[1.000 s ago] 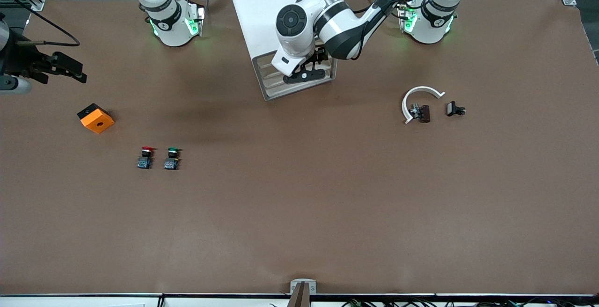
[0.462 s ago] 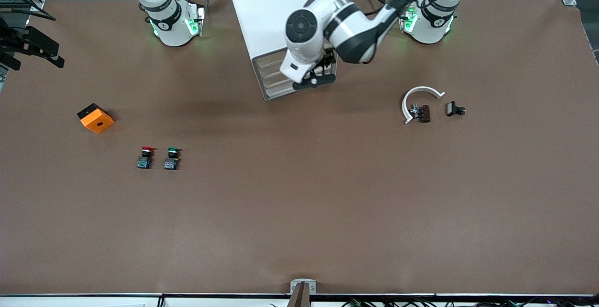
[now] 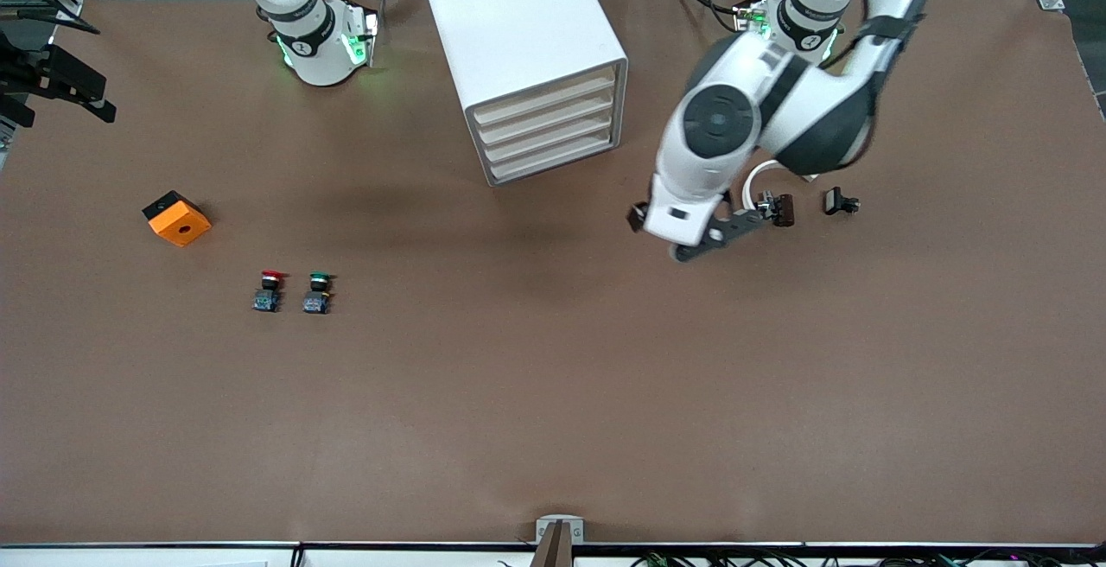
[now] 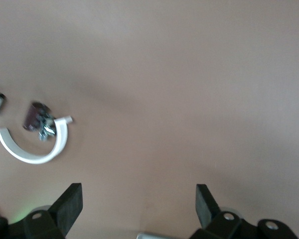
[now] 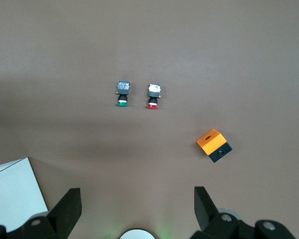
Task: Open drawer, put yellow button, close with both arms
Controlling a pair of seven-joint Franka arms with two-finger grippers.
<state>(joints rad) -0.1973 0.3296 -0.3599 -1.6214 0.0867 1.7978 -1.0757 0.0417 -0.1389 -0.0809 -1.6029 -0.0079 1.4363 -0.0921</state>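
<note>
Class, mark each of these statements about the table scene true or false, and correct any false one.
1. All four fronts of the cabinet sit flush. True.
2. The left tool is shut. False: its fingers are spread apart, over bare table near the white curved piece.
3. A yellow-capped button stands beside the red-capped button. False: the green-capped button does.
4. The orange block lies toward the right arm's end. True.
5. The right tool is open. True.
</note>
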